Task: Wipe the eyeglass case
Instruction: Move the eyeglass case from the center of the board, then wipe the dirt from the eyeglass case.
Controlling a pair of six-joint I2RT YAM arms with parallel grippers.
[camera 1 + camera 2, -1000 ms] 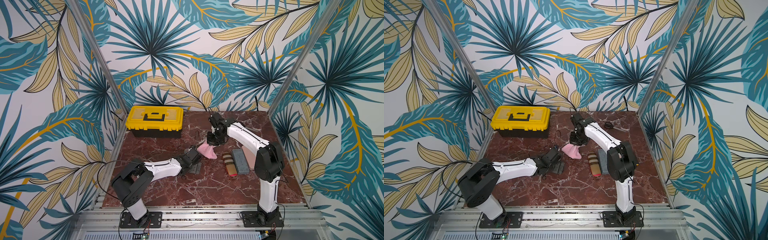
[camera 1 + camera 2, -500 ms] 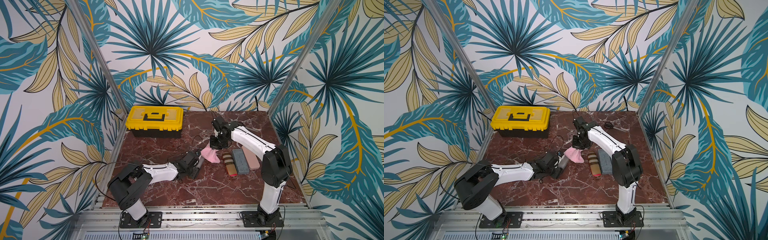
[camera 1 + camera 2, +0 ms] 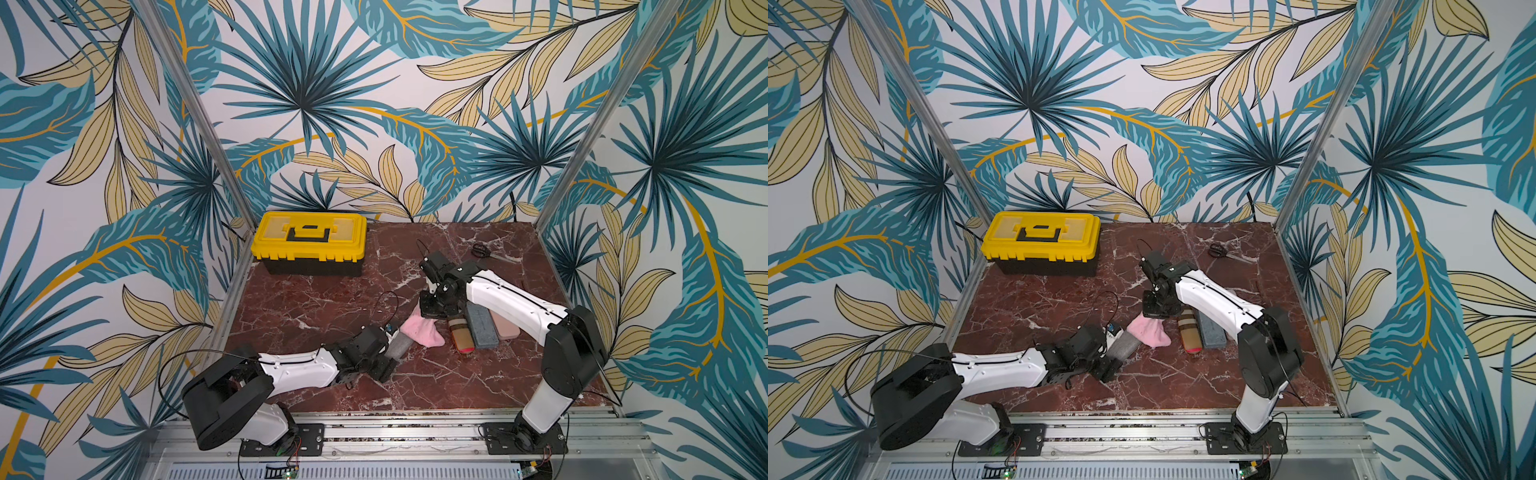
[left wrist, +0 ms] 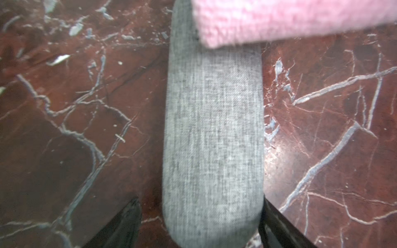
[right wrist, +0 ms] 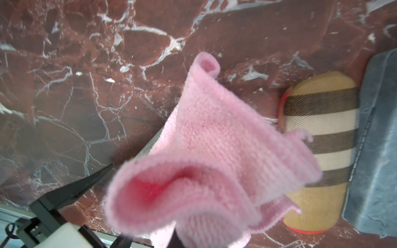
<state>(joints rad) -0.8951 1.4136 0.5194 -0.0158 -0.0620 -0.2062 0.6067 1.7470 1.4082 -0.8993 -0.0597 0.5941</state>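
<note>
1. Both top views: the grey eyeglass case [image 3: 400, 345] [image 3: 1123, 344] lies on the marble table [image 3: 316, 303], mid-front. Its near end sits between the fingers of the left gripper [image 3: 392, 352], which reaches in low. The right gripper [image 3: 432, 309] is pinched on the pink cloth [image 3: 424, 332], which hangs down to the case's far end. The striped case [image 3: 460, 336] and the blue-grey case [image 3: 481, 330] are just right of the cloth. The yellow toolbox [image 3: 309, 239] is at back left.
2. Left wrist: the jaws are wide and straddle the grey eyeglass case [image 4: 212, 139]. One of the fingers [image 4: 124, 225] stands clear of it with a gap, the other is right at its edge, so it's not clamped. The pink cloth [image 4: 290, 19] covers the far end.
3. Right wrist: the pink cloth [image 5: 214, 161] bunches up and dangles from the closed jaws, hiding the fingertips. The striped case [image 5: 318, 139] and the blue-grey case [image 5: 380, 139] are side by side, touching.
</note>
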